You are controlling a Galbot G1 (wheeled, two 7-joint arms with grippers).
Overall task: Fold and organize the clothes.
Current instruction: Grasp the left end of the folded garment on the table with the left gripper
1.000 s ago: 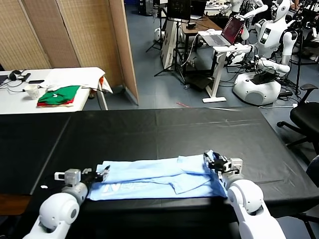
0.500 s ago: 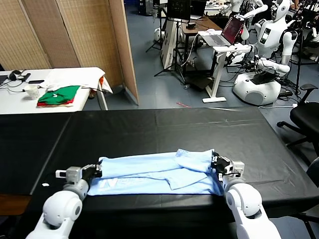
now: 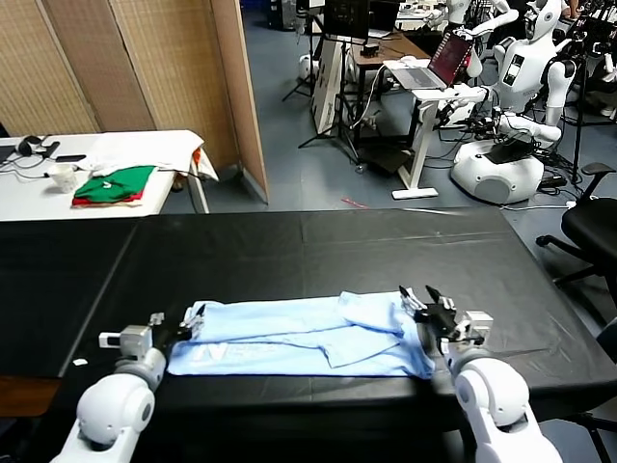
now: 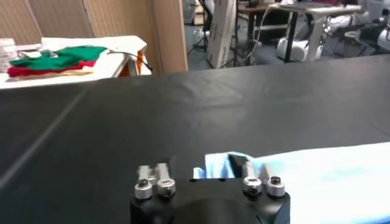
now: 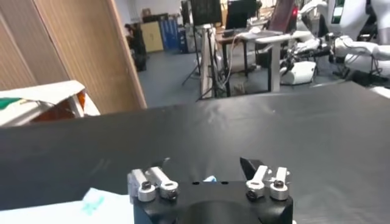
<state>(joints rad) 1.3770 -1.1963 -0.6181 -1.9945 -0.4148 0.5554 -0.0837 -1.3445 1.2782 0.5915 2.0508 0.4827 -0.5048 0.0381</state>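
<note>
The clothes are one pale light-blue T-shirt point(image 3: 299, 333), lying flat as a long folded band near the front edge of the black table point(image 3: 318, 246). My left gripper point(image 3: 176, 323) sits at the band's left end, open, with nothing between its fingers. My right gripper point(image 3: 421, 301) hovers at the band's right end, also open and empty. In the left wrist view, the shirt point(image 4: 317, 176) lies just past the spread jaws of the left gripper point(image 4: 201, 171). From the right wrist, a shirt corner point(image 5: 91, 204) shows beside the right gripper point(image 5: 206, 165).
Folded green and red garments point(image 3: 114, 185) and a cup point(image 3: 62, 177) rest on a white side table at far left. Behind the black table are a woven screen point(image 3: 145, 68), a laptop desk point(image 3: 424, 72) and other robots point(image 3: 501, 154). An office chair point(image 3: 593, 227) stands right.
Both grippers have opened and let go of the shirt's ends. The shirt has settled flat, and both arms have risen and moved slightly outward.
</note>
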